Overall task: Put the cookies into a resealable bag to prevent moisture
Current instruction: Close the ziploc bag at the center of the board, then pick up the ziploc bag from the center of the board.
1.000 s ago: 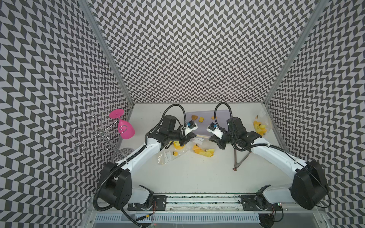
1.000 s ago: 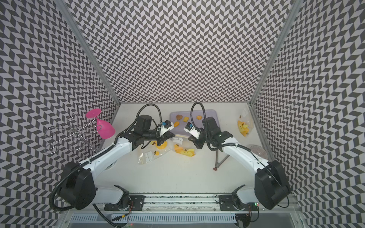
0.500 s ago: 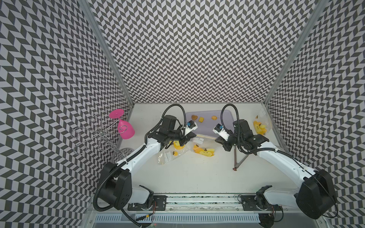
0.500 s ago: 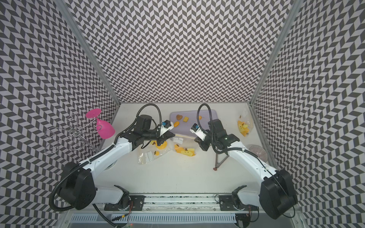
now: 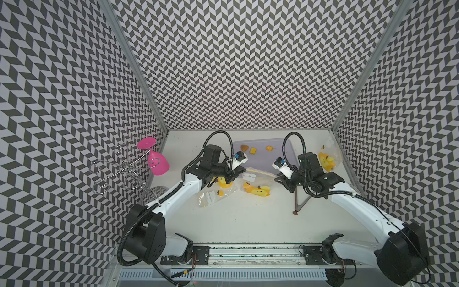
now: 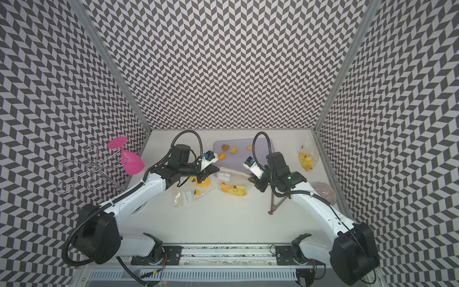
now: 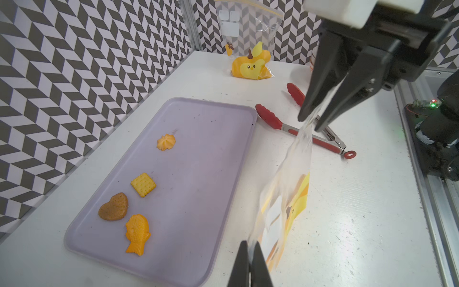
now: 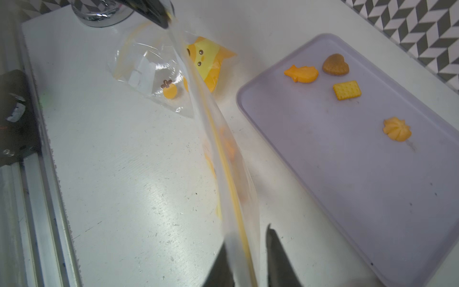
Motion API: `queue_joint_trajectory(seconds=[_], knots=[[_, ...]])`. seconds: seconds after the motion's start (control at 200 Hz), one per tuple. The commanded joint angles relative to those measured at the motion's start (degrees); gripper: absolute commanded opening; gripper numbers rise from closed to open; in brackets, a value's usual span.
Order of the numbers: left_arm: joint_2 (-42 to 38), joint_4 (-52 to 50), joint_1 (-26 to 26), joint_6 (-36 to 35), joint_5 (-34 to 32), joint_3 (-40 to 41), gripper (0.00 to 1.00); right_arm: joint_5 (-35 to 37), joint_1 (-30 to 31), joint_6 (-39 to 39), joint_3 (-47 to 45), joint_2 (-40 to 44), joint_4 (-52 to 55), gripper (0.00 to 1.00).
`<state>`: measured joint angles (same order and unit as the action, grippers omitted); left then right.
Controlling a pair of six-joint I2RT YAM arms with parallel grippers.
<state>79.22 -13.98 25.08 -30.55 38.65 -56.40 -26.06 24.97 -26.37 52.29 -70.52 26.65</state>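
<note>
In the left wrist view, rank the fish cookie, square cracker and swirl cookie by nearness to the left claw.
1. Orange fish-shaped cookie, row's near end.
2. Yellow square cracker, mid-row.
3. Pale orange swirl cookie, row's far end.

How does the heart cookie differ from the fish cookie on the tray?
The heart cookie is brown; the fish cookie is orange. The heart cookie looks grainy; the fish cookie is smooth with moulded scales. Both lie flat, side by side, on the purple tray.
</note>
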Motion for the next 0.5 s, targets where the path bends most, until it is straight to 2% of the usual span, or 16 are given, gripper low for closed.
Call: queue_joint_trajectory(seconds=[0.0, 0.155, 0.225, 0.245, 0.275, 0.33, 0.365, 0.39, 0.431, 0.481, 0.496], knots=[[-0.8, 0.4, -0.2, -0.2, 0.8, -1.5, 0.0, -8.4, 1.3, -1.9, 4.4, -3.6, -7.0, 0.63], [-0.9, 0.3, -0.2, -0.2, 0.8, -1.5, 0.0, -10.2, 5.1, -5.4, 12.1, -12.4, -3.8, 0.63], [-0.8, 0.1, -0.2, -0.1, 0.7, -1.7, 0.0, -10.6, 6.1, -5.9, 14.4, -15.3, -2.0, 0.55], [-0.8, 0.0, -0.2, 0.0, 0.7, -1.8, 0.0, -10.7, 6.2, -6.0, 14.7, -15.8, -1.5, 0.52], [-0.9, 0.1, -0.2, 0.0, 0.7, -1.8, 0.0, -10.8, 6.3, -6.0, 15.3, -16.4, -0.7, 0.41], [-1.0, 0.5, -0.1, 0.7, 0.4, -1.9, 0.0, -9.5, 6.3, -5.3, 16.2, -16.8, 0.7, 0.01], [-1.1, 1.8, -0.2, 3.1, -1.6, -1.8, 0.01, -8.7, 6.0, -4.1, 16.5, -16.4, 1.0, 0.0], [-1.1, 3.6, -0.4, 6.3, -4.2, -1.8, 0.17, -8.6, 5.5, -3.0, 16.3, -15.5, 0.3, 0.0], [-1.0, 5.9, -0.9, 12.3, -8.7, -2.4, 0.5, -8.3, 4.2, 0.1, 15.1, -13.3, -3.0, 0.0], [-1.1, 7.3, -2.4, 19.2, -12.8, -3.7, 0.9, -6.6, 1.4, 6.8, 12.7, -9.4, -9.4, 0.0], [-1.2, 7.6, -3.0, 21.4, -13.8, -4.0, 0.98, -5.8, 0.3, 9.1, 11.8, -8.0, -11.5, 0.0]])
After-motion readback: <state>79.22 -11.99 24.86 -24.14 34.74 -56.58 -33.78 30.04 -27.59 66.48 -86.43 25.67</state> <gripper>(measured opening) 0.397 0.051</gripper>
